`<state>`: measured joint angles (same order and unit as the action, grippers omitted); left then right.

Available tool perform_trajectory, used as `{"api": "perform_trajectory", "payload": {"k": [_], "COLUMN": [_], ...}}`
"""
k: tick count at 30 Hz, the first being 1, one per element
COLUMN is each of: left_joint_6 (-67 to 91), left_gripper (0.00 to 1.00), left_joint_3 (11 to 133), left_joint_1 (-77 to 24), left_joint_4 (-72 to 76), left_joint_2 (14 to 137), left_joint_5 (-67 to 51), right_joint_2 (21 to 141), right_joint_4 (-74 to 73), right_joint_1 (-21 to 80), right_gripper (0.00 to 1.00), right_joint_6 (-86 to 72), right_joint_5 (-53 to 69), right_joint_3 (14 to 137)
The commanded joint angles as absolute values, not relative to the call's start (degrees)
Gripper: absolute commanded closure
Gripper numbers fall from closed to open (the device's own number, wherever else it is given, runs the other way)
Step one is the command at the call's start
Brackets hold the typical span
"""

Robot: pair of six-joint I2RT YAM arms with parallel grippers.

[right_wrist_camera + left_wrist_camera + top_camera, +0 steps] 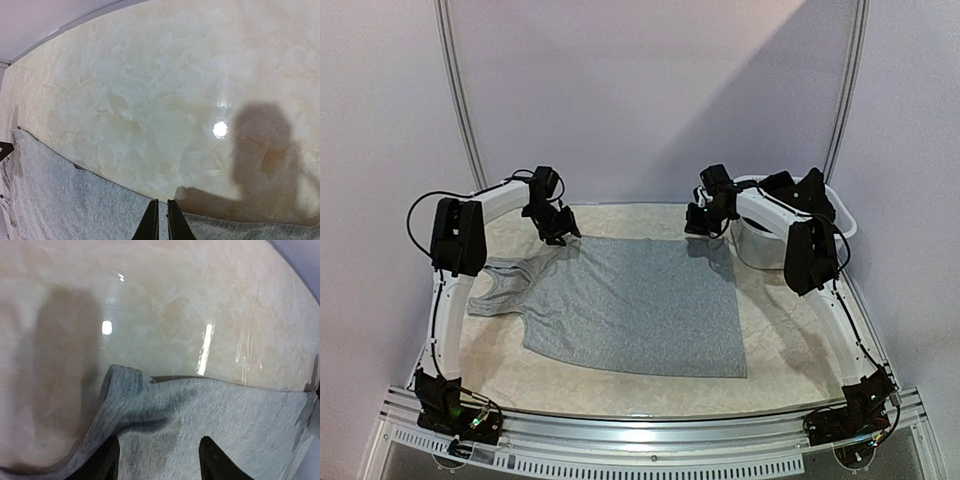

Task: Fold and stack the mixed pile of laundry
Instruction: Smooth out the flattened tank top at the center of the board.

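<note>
- The light grey sleeveless top (630, 300) lies spread flat in the middle of the desk (780, 335). Its straps point to 9 o'clock and its straight hem to 3 o'clock in the top view.
- The strap end is a little bunched at 9 o'clock; the rest of the cloth lies smooth.
- The left arm (500, 200) reaches over the top's 11 o'clock corner, by the shoulder.
- The left jaws stand well apart. In the left wrist view the grey top (225, 415) shows in the gap between them and nothing is pinched. A small fold of the edge stands up at 10 o'clock from them, with bare desk (175, 315) beyond it.
- The right arm (760, 205) reaches over the top's 1 o'clock corner.
- The right jaws are all but closed, with only a thin slit between them. Their tips sit right at the far edge of the grey top (60, 200), where the cloth meets the bare desk (150, 100). I cannot tell whether the edge is pinched.
- A white laundry basket (760, 248) stands at 2 o'clock on the desk, just beside the right arm and apart from the top.
</note>
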<state>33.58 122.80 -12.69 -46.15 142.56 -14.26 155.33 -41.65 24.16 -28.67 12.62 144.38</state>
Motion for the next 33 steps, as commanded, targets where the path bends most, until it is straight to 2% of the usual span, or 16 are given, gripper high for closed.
{"api": "perform_trajectory", "payload": {"k": [1, 4, 8, 17, 25, 29, 33], "left_joint_6": [29.99, 28.31, 26.32, 26.05, 28.32, 29.86, 31.48], "left_gripper": [0.40, 0.33, 0.24, 0.09, 0.09, 0.11, 0.16], "left_joint_3": [122.16, 121.09, 116.25, 88.59, 67.60, 61.76, 58.36], "left_joint_1": [-12.01, -12.04, -12.08, -12.10, -12.30, -12.77, -14.98], "left_joint_4": [-49.43, -50.77, -52.20, -51.26, -49.15, -49.51, -51.91], "left_joint_2": [132.90, 127.68, 119.59, 95.26, 79.39, 75.28, 73.91], "left_joint_5": [-9.74, -7.77, -4.67, 2.27, 0.44, -1.57, -0.94], "right_joint_2": [147.50, 142.63, 136.52, 119.62, 104.67, 100.37, 95.86], "right_joint_4": [-37.24, -35.89, -36.04, -39.75, -40.27, -42.41, -43.98], "right_joint_1": [25.49, 26.77, 28.69, 32.17, 33.30, 34.22, 34.49], "right_gripper": [0.89, 0.84, 0.66, 0.49, 0.23, 0.17, 0.15], "right_joint_6": [-23.62, -22.02, -20.82, -19.16, -22.29, -23.32, -24.55], "right_joint_5": [14.95, 15.22, 14.09, 9.98, 10.19, 9.12, 8.36], "right_joint_3": [143.11, 141.26, 139.00, 122.79, 105.74, 99.97, 92.46]}}
